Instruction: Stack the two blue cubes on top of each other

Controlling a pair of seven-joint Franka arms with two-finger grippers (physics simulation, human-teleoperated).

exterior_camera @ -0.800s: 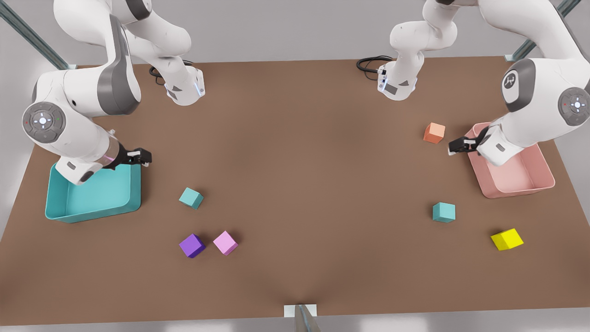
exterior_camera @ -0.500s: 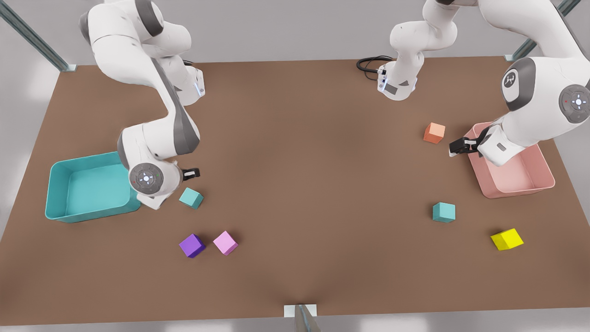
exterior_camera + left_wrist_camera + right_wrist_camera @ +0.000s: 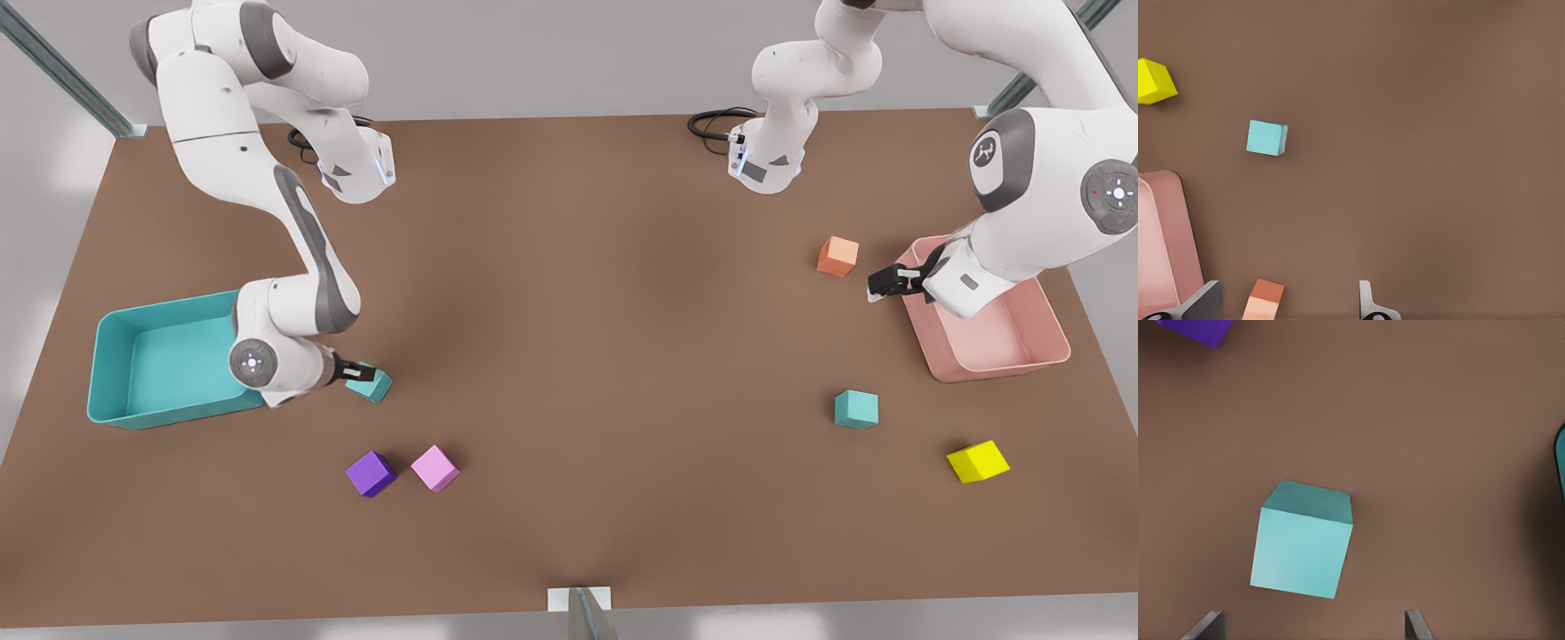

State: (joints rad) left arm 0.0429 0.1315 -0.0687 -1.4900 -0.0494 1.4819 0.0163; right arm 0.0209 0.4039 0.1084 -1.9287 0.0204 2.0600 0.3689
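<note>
One blue cube (image 3: 375, 388) (image 3: 1301, 550) lies on the brown table right of the teal bin. My right gripper (image 3: 358, 372) (image 3: 1311, 620) hangs low just over it, open, with the cube a little ahead of its fingertips and not between them. The other blue cube (image 3: 856, 409) (image 3: 1266, 138) sits on the front view's right, apart from both arms. My left gripper (image 3: 885, 284) (image 3: 1286, 293) waits open at the pink bin's far left corner, beside the orange cube, holding nothing.
A teal bin (image 3: 116, 413) stands at the front view's left, a pink bin (image 3: 996, 369) at its right. Loose cubes lie around: orange (image 3: 837, 256), yellow (image 3: 976, 461), purple (image 3: 370, 473), pink (image 3: 435, 468).
My right arm has swung from above the teal bin over to the nearby blue cube and come down on it. My left arm has barely moved.
</note>
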